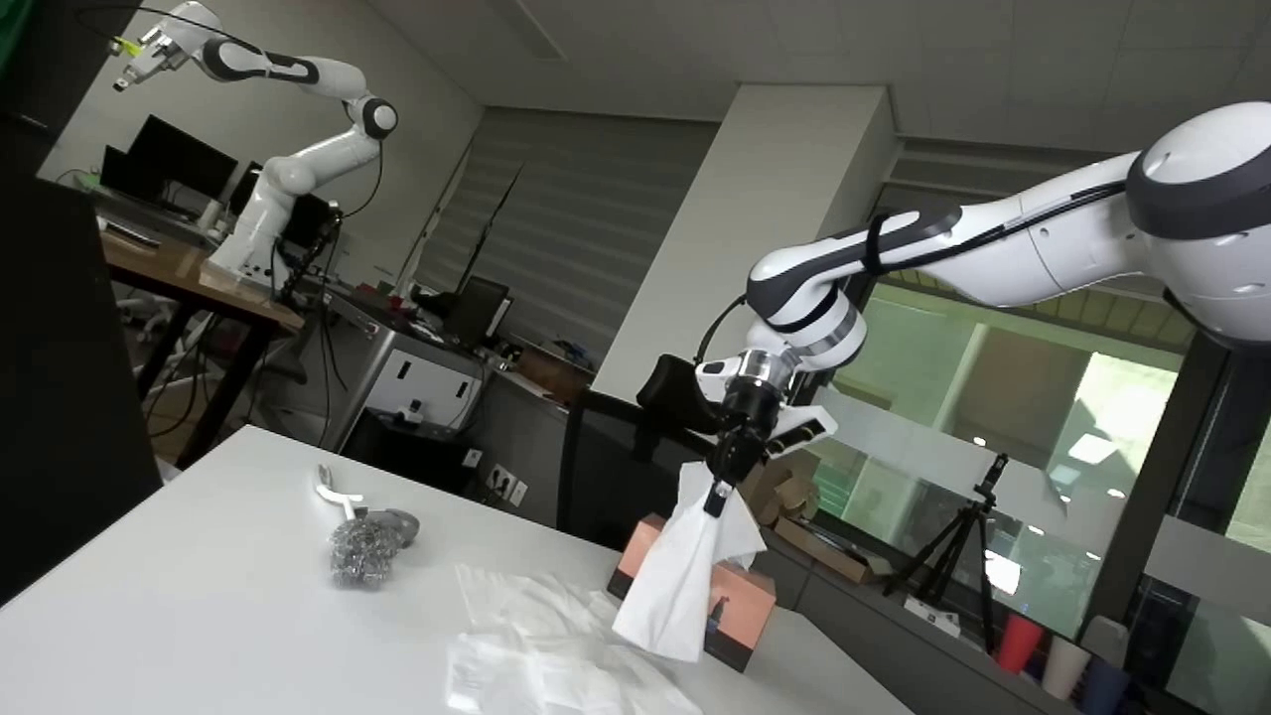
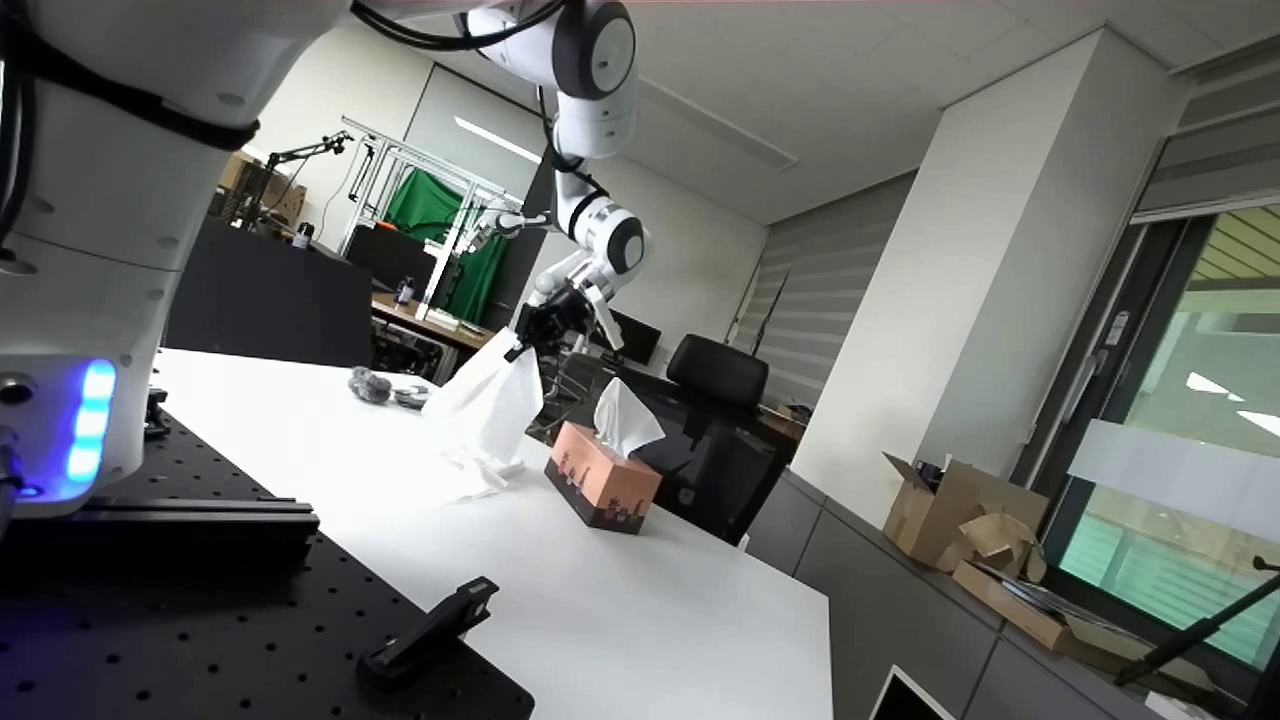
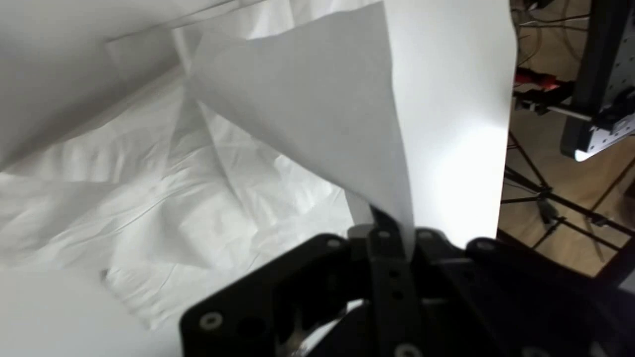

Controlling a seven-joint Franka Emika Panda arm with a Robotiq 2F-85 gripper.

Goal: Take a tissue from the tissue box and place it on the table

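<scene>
A white tissue hangs from my gripper in both exterior views and in the wrist view. My gripper is shut on it, pointing down; it also shows in an exterior view and the wrist view. The tissue's lower end hangs over or at crumpled white tissues lying on the white table; whether they touch is unclear. The orange and black tissue box stands beside, with another tissue sticking up from it; the held tissue partly hides the box in an exterior view.
A steel scrubber and a white-handled brush lie on the table, away from the box. A black clamp sits on the perforated black base plate at the table edge. A black chair stands behind the table.
</scene>
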